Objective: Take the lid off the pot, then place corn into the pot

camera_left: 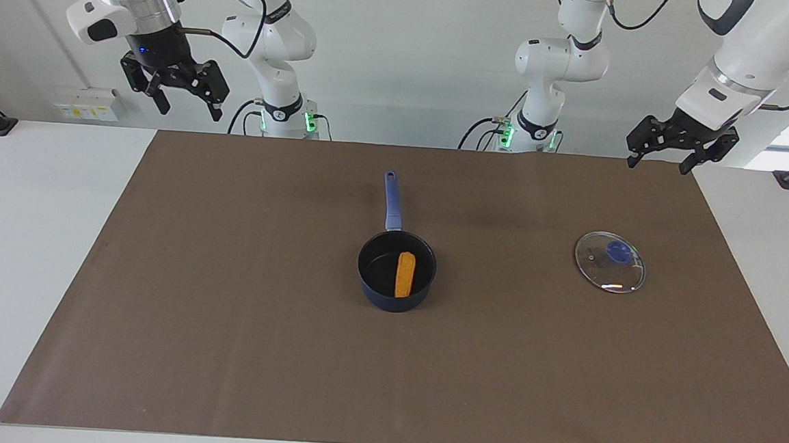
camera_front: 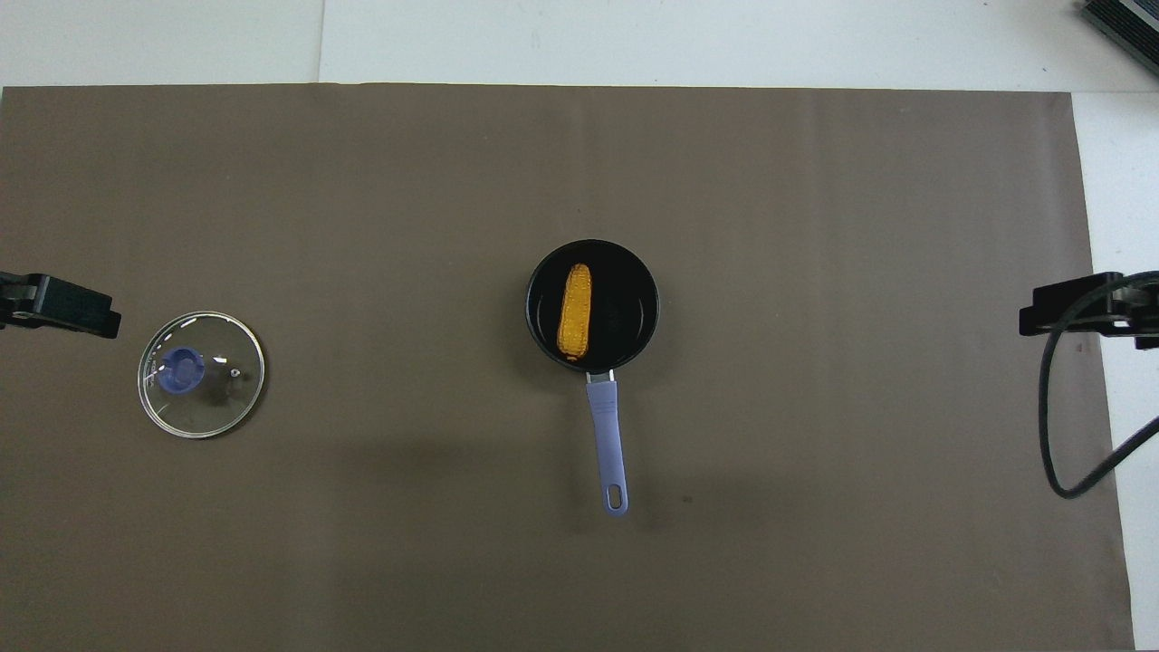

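Observation:
The dark blue pot (camera_left: 389, 302) stands open in the middle of the brown mat, its long blue handle (camera_left: 393, 204) pointing toward the robots. The yellow-orange corn (camera_left: 405, 274) lies inside the pot; it also shows in the overhead view (camera_front: 576, 311) on the pot's black inside (camera_front: 629, 308). The glass lid (camera_left: 610, 261) with its blue knob lies flat on the mat toward the left arm's end, also in the overhead view (camera_front: 201, 374). My left gripper (camera_left: 660, 162) is open and empty, raised over the mat's edge near the lid. My right gripper (camera_left: 189, 107) is open and empty, raised over the right arm's end.
The brown mat (camera_left: 225, 307) covers most of the white table (camera_left: 38, 227). A black cable (camera_front: 1050, 426) hangs from the right arm over the mat's edge. A dark object (camera_front: 1123, 23) sits at the table's corner.

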Controlling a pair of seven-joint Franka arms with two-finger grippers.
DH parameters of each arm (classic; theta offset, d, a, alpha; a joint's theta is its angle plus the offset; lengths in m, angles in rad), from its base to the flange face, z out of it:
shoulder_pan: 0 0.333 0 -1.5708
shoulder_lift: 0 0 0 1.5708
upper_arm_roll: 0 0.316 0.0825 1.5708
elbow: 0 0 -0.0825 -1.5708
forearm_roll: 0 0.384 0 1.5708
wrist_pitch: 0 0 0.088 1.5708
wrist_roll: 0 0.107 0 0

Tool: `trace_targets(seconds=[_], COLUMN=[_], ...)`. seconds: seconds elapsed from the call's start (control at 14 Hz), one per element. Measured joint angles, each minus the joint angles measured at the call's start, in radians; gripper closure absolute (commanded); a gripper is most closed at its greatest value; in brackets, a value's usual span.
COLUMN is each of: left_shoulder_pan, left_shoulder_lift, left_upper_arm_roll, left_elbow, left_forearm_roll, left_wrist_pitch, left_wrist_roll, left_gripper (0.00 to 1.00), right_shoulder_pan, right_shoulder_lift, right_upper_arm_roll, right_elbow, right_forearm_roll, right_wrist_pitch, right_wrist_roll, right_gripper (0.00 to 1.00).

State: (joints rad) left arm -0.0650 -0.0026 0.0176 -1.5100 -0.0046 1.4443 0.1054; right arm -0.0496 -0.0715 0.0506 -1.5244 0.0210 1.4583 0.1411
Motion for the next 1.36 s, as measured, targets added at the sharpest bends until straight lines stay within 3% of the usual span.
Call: trace_targets(seconds=[1.36], left_shoulder_pan=[0.0], left_shoulder_lift=[-0.001], left_upper_arm_roll=[0.0], left_elbow=[0.0], left_forearm_roll=[0.0], left_wrist_pitch=[0.0], left_wrist_roll=[0.003], left_gripper=[0.0], right_shoulder_pan=[0.0], right_shoulder_lift=[0.004], right_upper_arm_roll=[0.0], right_elbow=[-0.009], right_forearm_roll=[0.0], right_wrist_pitch=[0.016], right_wrist_roll=[-0.029], right_gripper=[0.0])
